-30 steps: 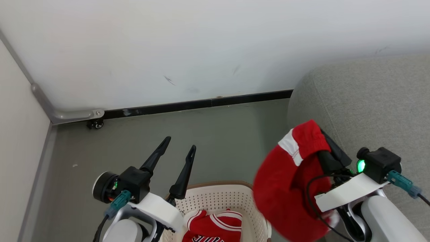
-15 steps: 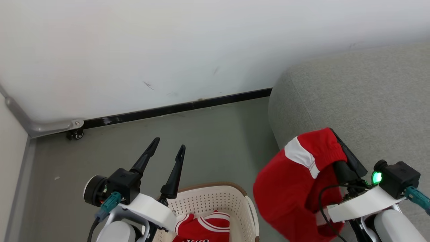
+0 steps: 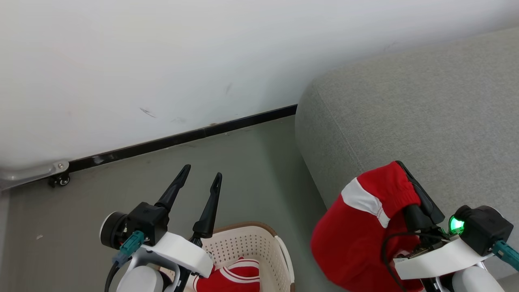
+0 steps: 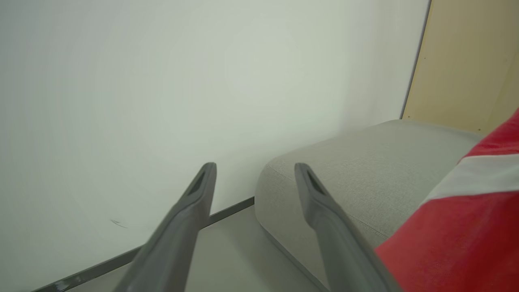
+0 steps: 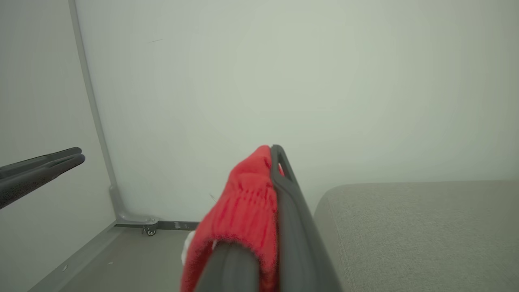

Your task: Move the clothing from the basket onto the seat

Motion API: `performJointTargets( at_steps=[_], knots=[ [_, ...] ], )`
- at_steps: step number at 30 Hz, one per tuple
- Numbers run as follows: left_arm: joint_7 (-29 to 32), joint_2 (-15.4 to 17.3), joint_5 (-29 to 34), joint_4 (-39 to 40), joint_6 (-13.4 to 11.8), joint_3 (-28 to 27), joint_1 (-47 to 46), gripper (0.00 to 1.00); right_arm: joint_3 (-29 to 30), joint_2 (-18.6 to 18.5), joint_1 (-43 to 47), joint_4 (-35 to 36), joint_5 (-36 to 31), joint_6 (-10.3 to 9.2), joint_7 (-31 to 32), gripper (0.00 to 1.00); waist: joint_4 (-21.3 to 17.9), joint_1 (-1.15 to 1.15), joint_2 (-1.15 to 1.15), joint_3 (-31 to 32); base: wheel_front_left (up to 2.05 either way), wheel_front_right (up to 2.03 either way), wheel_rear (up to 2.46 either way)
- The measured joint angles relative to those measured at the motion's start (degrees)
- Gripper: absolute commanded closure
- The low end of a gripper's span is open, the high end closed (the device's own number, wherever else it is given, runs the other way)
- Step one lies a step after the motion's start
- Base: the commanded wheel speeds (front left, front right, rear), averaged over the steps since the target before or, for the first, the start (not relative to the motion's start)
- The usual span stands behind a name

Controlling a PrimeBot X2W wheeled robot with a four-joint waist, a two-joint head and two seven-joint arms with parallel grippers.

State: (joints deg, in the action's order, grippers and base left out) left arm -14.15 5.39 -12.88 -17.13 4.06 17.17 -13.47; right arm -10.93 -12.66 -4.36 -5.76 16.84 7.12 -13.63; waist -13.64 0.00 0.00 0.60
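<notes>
The right gripper is clamped shut on the red shorts, whose gathered waistband is pinched between the two dark fingers. The shorts, marked with a white side stripe, are held up at the left edge of the grey seat, with most of the cloth hanging down beside that edge. Whether the cloth touches the seat cannot be told. Well to the left of the seat, the left gripper is held with its fingers spread apart and nothing between them. The cream basket is seen on the floor to the left of the seat, apart from it. The red jersey with white trim is lying inside the basket. Behind the seat, a white wall is seen.
</notes>
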Motion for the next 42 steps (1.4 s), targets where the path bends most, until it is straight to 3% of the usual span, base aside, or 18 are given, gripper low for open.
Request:
performJointTargets(
  at_steps=[13,25,33,42],
  knots=[
    [-0.09,-0.03,0.01,0.9,-1.12,-1.45,0.03,0.0,0.96,0.68,1.14,3.31,0.52,0.0,2.92,1.0,-4.65,0.0,0.0,-0.18,0.0,0.0,0.0],
    [-0.33,0.93,0.58,3.97,-3.09,-2.96,0.33,0.0,4.55,-5.45,-19.97,2.86,2.0,0.0,8.95,1.0,-5.98,0.0,0.0,-2.17,0.0,0.0,0.0],
    [-0.33,1.92,1.43,7.25,-3.85,-3.13,0.31,0.0,9.07,-11.1,-35.99,-5.59,4.24,0.01,15.92,1.0,-5.16,0.0,0.0,-4.38,0.0,0.0,0.0],
    [-0.32,3.2,3.13,10.51,-4.14,-2.88,0.31,0.0,14.64,-15.01,-44.27,-16.49,3.75,0.0,19.13,1.0,-2.79,0.0,0.0,-6.91,0.0,0.0,0.0]
  ],
)
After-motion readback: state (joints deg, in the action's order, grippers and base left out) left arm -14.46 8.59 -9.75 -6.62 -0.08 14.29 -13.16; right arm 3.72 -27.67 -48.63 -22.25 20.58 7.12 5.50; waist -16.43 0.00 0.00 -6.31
